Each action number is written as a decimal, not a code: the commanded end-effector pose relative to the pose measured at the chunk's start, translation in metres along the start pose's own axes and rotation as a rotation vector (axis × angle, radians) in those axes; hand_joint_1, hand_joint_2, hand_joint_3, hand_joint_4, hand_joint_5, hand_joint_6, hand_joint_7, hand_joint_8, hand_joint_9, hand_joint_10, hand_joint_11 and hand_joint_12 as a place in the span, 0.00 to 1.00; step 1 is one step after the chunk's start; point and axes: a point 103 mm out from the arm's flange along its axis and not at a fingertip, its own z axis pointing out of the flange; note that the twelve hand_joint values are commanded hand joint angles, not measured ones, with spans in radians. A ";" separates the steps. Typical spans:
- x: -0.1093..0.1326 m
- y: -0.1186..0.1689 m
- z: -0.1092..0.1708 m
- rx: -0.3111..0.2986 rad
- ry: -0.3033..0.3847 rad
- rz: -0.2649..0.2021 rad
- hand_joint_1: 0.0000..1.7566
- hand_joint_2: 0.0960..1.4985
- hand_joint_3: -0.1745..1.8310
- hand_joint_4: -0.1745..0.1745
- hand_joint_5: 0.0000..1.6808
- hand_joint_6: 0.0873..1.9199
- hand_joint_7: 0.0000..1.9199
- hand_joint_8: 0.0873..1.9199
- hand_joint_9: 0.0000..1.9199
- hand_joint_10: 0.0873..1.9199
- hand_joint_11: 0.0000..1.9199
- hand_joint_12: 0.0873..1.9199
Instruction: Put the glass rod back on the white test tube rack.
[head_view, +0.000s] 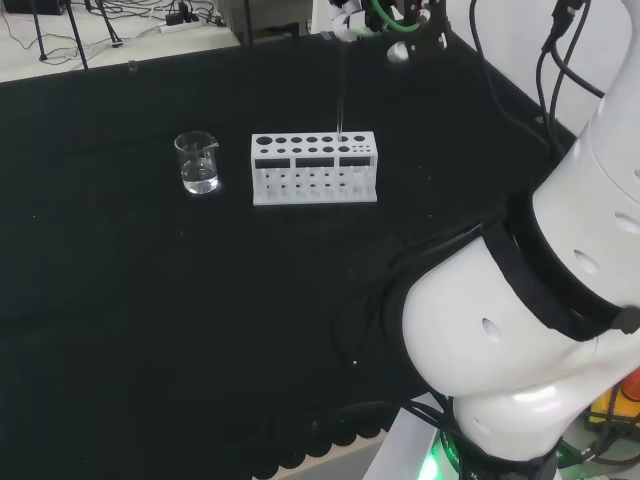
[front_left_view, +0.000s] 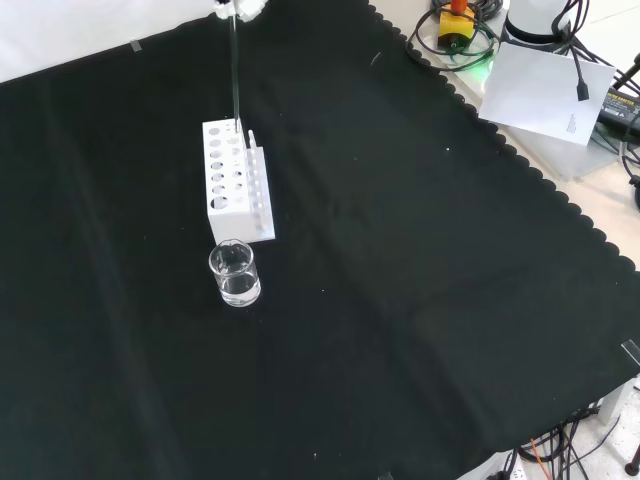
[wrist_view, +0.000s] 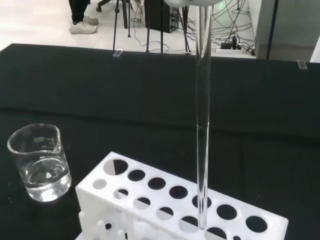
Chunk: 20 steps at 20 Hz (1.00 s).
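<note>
While the glass rod (wrist_view: 202, 125) is hanging upright over the white test tube rack (head_view: 314, 168), its lower tip is entering a hole near one end.

Holding it vertical is keeping it lined up with that hole. The robot hand (front_left_view: 243, 8) is gripping the rod's top, though I cannot tell how its fingers are set. A beaker (front_left_view: 234, 273) is standing beside the rack on the tabletop (front_left_view: 420, 280).

One rod (wrist_view: 202, 125), one rack (head_view: 314, 168), one beaker (head_view: 198, 163)

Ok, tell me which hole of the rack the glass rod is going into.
The glass rod enters a back-row hole of the white rack, third from the end away from the beaker. The other holes stand empty.
</note>
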 end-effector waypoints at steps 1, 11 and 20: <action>-0.009 0.003 0.002 0.007 0.011 0.017 0.72 0.75 0.09 0.00 0.55 0.38 0.50 0.69 0.85 0.42 0.82 0.44; -0.013 0.003 0.022 0.017 0.019 0.015 0.72 0.75 0.09 0.00 0.55 0.38 0.50 0.69 0.85 0.42 0.82 0.44; -0.011 0.007 0.039 0.049 0.019 0.003 0.72 0.75 0.09 0.00 0.55 0.38 0.50 0.69 0.85 0.42 0.82 0.44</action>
